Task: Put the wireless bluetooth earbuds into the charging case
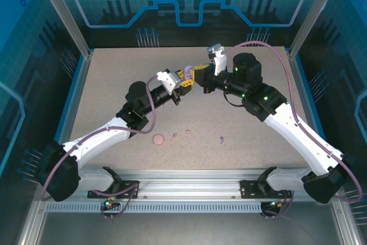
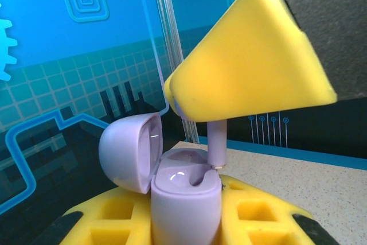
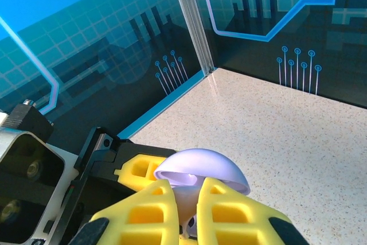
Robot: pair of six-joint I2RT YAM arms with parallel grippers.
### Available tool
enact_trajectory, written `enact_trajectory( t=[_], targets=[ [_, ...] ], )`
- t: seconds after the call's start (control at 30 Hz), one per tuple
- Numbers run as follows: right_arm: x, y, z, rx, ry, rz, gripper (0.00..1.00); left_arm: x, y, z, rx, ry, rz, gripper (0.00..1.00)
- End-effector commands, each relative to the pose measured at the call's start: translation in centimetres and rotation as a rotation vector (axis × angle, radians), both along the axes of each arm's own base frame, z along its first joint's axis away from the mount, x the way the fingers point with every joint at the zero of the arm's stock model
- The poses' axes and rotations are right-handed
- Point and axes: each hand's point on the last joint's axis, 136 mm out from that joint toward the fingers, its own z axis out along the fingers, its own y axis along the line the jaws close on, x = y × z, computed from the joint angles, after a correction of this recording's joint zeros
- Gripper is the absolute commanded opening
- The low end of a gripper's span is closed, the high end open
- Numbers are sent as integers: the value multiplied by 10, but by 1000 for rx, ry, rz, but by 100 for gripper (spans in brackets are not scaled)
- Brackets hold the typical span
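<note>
While both arms meet high over the table at 12 o'clock, the left gripper (image 1: 186,77) clamps the open lavender case (image 2: 186,196), its lid tipped toward 12 o'clock. The right gripper (image 3: 186,190), fingers narrow, pinches a lavender earbud (image 2: 217,144) with its stem tip at the case's well. Toward 6 o'clock on the table (image 1: 114,84) lie a pink case (image 1: 159,139), pink earbuds (image 1: 175,136) and a loose lavender earbud (image 1: 222,139), each apart.
</note>
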Motion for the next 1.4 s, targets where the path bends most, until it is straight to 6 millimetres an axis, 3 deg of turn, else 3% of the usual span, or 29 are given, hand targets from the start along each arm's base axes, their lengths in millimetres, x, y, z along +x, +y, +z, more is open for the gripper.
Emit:
enact_trajectory(
  t=[0.0, 0.6, 1.37],
  targets=[
    [2, 4, 1, 5, -18, -5, 9, -15, -1, 33, -45, -70, -39, 0],
    [6, 4, -13, -15, 6, -9, 7, -20, 1, 38, -48, -80, -44, 0],
    [-11, 2, -26, -42, 31, 46, 6, -16, 1, 37, -47, -75, -32, 0]
  ],
)
